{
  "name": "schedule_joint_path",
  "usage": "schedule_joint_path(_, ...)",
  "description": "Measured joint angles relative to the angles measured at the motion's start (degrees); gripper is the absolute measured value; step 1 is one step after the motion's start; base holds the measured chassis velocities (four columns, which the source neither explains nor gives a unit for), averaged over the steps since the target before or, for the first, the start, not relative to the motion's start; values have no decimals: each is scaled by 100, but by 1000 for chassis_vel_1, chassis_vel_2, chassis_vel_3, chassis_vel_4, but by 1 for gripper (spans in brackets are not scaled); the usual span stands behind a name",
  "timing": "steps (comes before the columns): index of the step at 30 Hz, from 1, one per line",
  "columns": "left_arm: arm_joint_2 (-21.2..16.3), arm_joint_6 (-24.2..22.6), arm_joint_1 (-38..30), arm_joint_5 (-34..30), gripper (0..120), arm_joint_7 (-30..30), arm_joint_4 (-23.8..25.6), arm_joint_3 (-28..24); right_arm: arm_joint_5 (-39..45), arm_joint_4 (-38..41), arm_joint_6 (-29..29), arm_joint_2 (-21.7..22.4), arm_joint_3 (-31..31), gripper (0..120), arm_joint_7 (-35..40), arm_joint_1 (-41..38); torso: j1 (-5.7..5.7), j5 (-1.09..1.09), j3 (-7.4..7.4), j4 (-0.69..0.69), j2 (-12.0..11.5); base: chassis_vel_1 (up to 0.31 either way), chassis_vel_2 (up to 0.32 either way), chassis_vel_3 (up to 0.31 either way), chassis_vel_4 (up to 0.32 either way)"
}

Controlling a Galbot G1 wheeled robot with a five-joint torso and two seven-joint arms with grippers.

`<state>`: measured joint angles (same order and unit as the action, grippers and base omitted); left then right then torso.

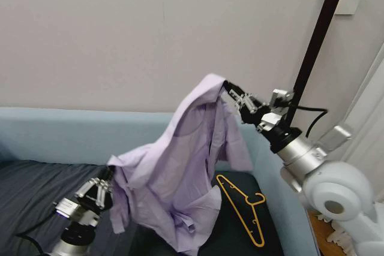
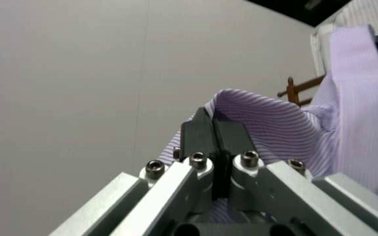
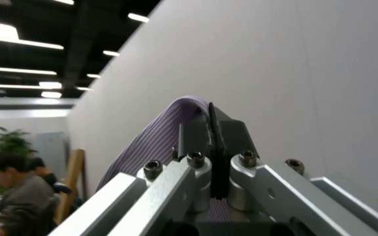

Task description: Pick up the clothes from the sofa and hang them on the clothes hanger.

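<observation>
While the lilac striped shirt hangs stretched above the blue sofa, the right gripper, just off centre toward two o'clock, is pinched tight on its collar. The left gripper at eight o'clock is clamped on a lower edge, so the pick-up looks done. Hanging is the step in hand, I judge: the yellow hanger lies on the seat at five o'clock and the black rack pole stands farther out at two o'clock, so the cloth must reach them without snagging.
</observation>
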<state>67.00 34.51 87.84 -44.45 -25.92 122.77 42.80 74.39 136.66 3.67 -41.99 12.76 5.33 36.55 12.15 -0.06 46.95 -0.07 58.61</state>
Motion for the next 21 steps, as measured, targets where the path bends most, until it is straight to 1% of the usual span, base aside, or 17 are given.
schedule_joint_path(1,-73,-41,-7,-188,0,-17,85,35,202,118,-43,60,77,0,-94,-69,-1,1,0,0,0,0,0,0,0)
schedule_joint_path(3,-99,-61,-21,-272,0,-47,93,34,301,186,-68,93,99,0,-143,-115,-1,1,0,0,0,0,0,0,0)
schedule_joint_path(4,-126,-80,-73,-369,0,-105,30,-9,378,264,-98,132,105,0,-199,-159,-1,2,0,0,0,0,0,0,0)
schedule_joint_path(5,-133,-95,-150,-400,0,-173,-152,-91,381,302,-103,155,83,0,-224,-163,-1,1,0,0,1,0,0,0,0)
schedule_joint_path(6,-131,-120,-242,-375,0,-249,-400,-196,311,321,-99,160,28,0,-239,-141,-1,0,0,0,1,0,0,0,0)
schedule_joint_path(7,-103,-120,-367,-231,0,-362,-785,-332,168,305,-58,142,-91,0,-239,-70,-1,0,0,-1,0,0,0,0,0)
schedule_joint_path(8,-103,-120,-367,-231,0,-362,-785,-332,168,305,-58,142,-91,0,-239,-70,-1,0,0,-1,0,0,0,0,0)
schedule_joint_path(11,64,-75,-717,363,0,-688,-1932,-698,-433,84,112,-62,-581,0,-175,117,-1,0,1,-2,0,0,0,0,0)
schedule_joint_path(12,125,-41,-792,540,0,-772,-2236,-809,-585,-24,139,-142,-793,0,-166,139,0,-1,1,-2,0,0,0,0,0)
schedule_joint_path(13,225,23,-882,783,0,-864,-2671,-958,-806,-230,157,-294,-1142,0,-152,147,0,-1,1,-2,0,0,0,0,0)
schedule_joint_path(14,225,23,-882,783,0,-864,-2671,-958,-806,-230,157,-294,-1142,0,-152,147,0,-1,1,-2,0,0,0,0,0)
schedule_joint_path(16,400,146,-1013,1126,0,-1073,-3300,-1164,-1201,-691,180,-598,-1724,0,-166,174,0,-1,2,2,-1,0,0,0,0)
schedule_joint_path(17,528,263,-1110,1381,0,-1183,-3698,-1265,-1443,-1005,210,-774,-2028,0,-172,220,0,-1,2,2,0,0,0,0,0)
schedule_joint_path(18,528,263,-1110,1381,0,-1183,-3698,-1265,-1443,-1005,210,-774,-2028,0,-172,220,0,-1,2,2,0,0,0,0,0)
schedule_joint_path(19,621,350,-1182,1567,0,-1218,-3979,-1318,-1643,-1267,242,-935,-2252,0,-164,270,0,-1,2,1,-1,0,0,0,0)
schedule_joint_path(20,704,454,-1234,1734,0,-1167,-4201,-1357,-1771,-1462,254,-1061,-2403,0,-149,308,0,0,2,-1,-2,0,0,0,0)
schedule_joint_path(21,765,536,-1258,1882,0,-981,-4338,-1386,-1843,-1626,254,-1187,-2523,0,-136,337,0,0,2,-1,-2,0,0,0,0)
